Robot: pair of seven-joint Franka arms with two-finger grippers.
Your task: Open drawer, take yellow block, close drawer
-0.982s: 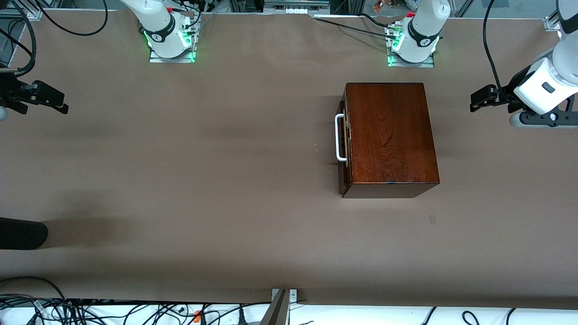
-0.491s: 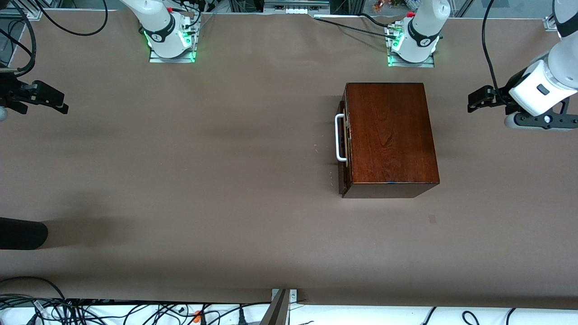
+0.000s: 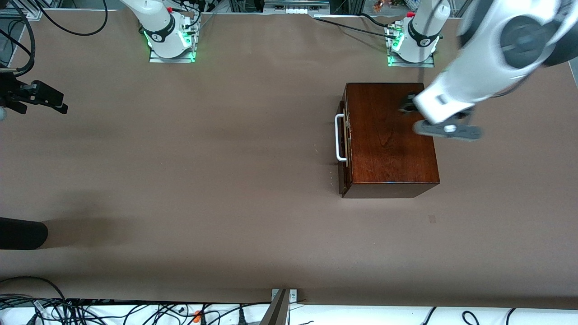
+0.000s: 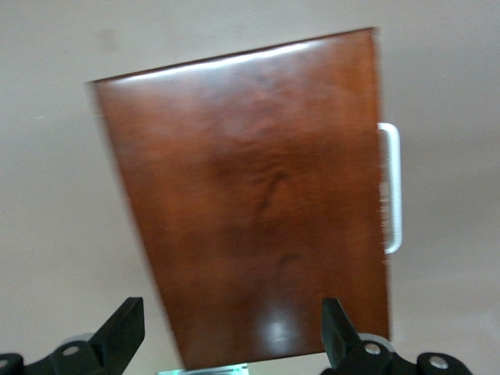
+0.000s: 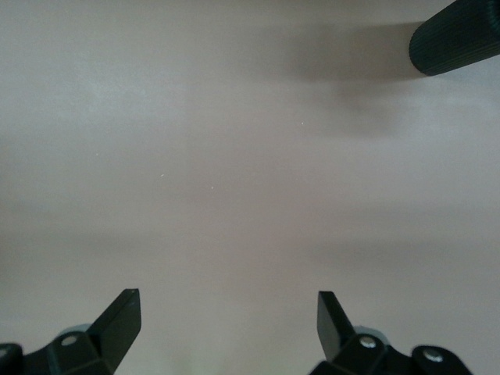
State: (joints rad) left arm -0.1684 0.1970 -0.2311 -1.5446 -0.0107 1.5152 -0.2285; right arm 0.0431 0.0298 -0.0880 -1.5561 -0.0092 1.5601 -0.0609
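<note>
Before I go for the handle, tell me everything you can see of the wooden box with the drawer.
The wooden box is dark reddish-brown, glossy, with visible grain, sitting flat on the table toward the left arm's end. Its drawer looks shut, the front facing the right arm's end and carrying a white loop handle. Nothing touches it; the left gripper hovers over its top, fingers open. No block shows.

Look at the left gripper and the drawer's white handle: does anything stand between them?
Nothing separate does. The left gripper, open, is over the wooden box, while the handle sits on the drawer front facing the right arm's end. The right gripper waits, open.
</note>
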